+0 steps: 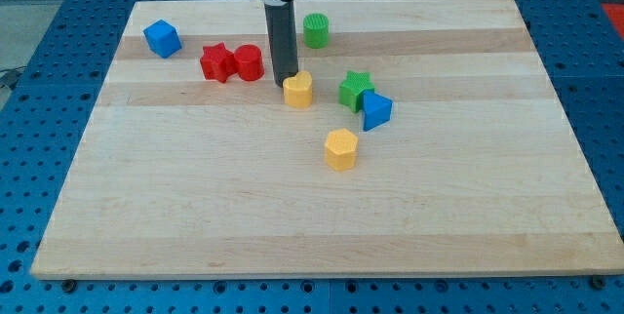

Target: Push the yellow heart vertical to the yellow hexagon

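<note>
The yellow heart [299, 90] lies near the middle of the wooden board [195, 197]. The yellow hexagon [341, 149] lies below it and a little to the view's right. My tip [285, 82] is at the end of the dark rod [283, 41], touching or nearly touching the heart's upper left side.
A red star [216, 62] and a red cylinder [249, 62] sit side by side left of the rod. A blue cube [162, 38] is at the upper left. A green cylinder [316, 30] is above the heart. A green star [356, 90] and a blue triangle [376, 110] lie to its right.
</note>
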Available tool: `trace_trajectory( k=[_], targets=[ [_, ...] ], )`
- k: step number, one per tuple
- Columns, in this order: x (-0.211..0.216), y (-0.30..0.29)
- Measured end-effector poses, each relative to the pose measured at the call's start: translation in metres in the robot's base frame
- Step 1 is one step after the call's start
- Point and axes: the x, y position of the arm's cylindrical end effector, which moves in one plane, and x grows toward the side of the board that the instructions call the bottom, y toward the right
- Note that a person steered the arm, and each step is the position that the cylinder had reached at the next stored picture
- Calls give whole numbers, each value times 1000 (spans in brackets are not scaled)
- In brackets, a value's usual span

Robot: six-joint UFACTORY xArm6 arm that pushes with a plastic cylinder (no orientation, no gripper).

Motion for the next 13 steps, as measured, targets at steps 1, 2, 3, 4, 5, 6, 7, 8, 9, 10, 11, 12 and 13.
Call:
trace_trajectory(
  k=[1, 2, 3, 4, 5, 6, 7, 8, 9, 10, 11, 12, 13],
  targets=[
    [37, -22],
    [34, -28],
    [41, -3],
    [34, 29],
    [25, 30],
    [8, 34],
    [-7, 56],
    [8, 56],
    [10, 59],
    [-22, 85],
    [-40, 99],
    [-29, 139],
    [33, 159]
  ],
)
